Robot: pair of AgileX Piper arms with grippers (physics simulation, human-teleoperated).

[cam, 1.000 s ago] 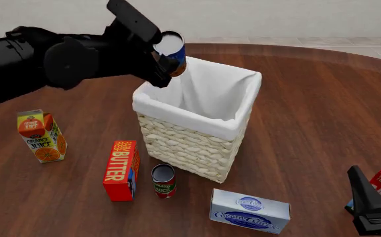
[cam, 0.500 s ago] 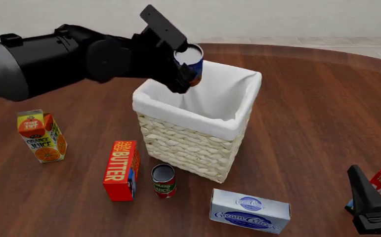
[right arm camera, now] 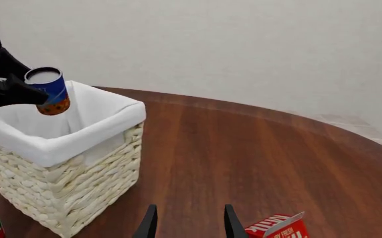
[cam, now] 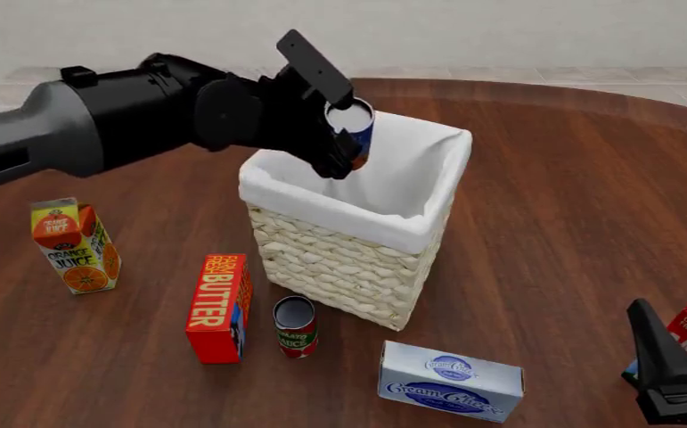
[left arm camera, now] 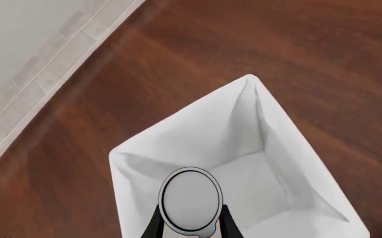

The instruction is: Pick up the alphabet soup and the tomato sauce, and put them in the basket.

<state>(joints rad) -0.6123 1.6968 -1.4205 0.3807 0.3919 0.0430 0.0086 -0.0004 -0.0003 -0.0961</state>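
Pinching the soup [cam: 353, 130] above the basket [cam: 349, 241], the left fingers [left arm camera: 154, 225] clamp its sides; right fingers [right arm camera: 147, 223] stand spread, empty, over the tabletop [cam: 557, 223].

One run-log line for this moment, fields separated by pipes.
left end effector: holds alphabet soup above basket | right end effector: open, idle | tomato sauce: on table beside basket

Basket [cam: 355, 223] in all three views.

Bright, even light; soft shadows; sharp renders.
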